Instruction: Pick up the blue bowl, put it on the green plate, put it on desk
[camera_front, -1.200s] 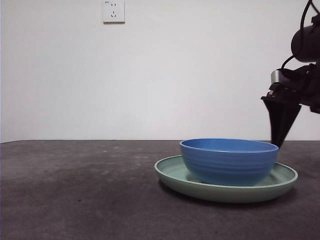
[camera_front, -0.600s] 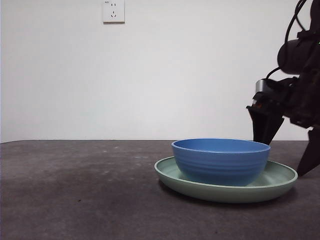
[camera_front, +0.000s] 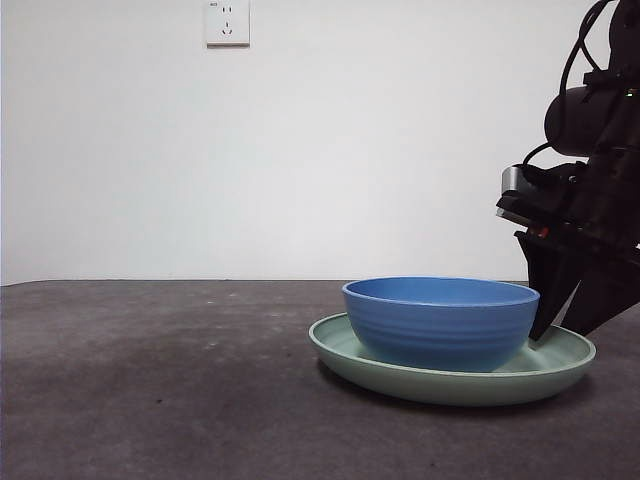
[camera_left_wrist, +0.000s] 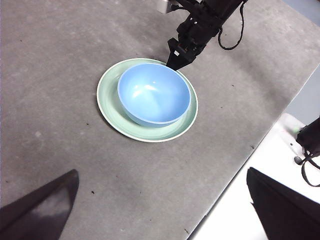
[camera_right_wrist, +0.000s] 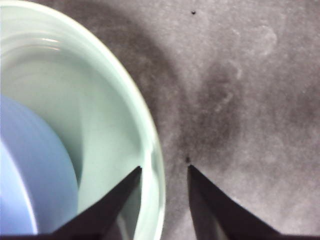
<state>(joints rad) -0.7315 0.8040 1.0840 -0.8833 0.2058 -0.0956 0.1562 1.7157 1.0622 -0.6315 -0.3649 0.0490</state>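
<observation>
The blue bowl (camera_front: 440, 325) (camera_left_wrist: 154, 93) (camera_right_wrist: 30, 170) sits upright inside the green plate (camera_front: 450, 385) (camera_left_wrist: 110, 107) (camera_right_wrist: 115, 125), which rests on the desk (camera_front: 150, 380). My right gripper (camera_front: 565, 325) (camera_left_wrist: 172, 62) (camera_right_wrist: 165, 167) is down at the plate's right-hand rim, closing. One jaw is over the plate's inner slope and the other is outside, above the desk, so the rim lies between them. Neither jaw touches the bowl. My left gripper (camera_left_wrist: 161, 171) hangs high over the desk, open and empty, well away from the plate.
A white wall socket (camera_front: 227, 22) is high on the back wall. In the left wrist view the desk's edge (camera_left_wrist: 240, 165) runs diagonally, with a white surface (camera_left_wrist: 250, 210) beyond it. Bare desk stretches left of the plate.
My right gripper has dropped and moved in to the plate's rim, with its jaws drawn closer together. The bowl has slid a little to the left on the plate.
</observation>
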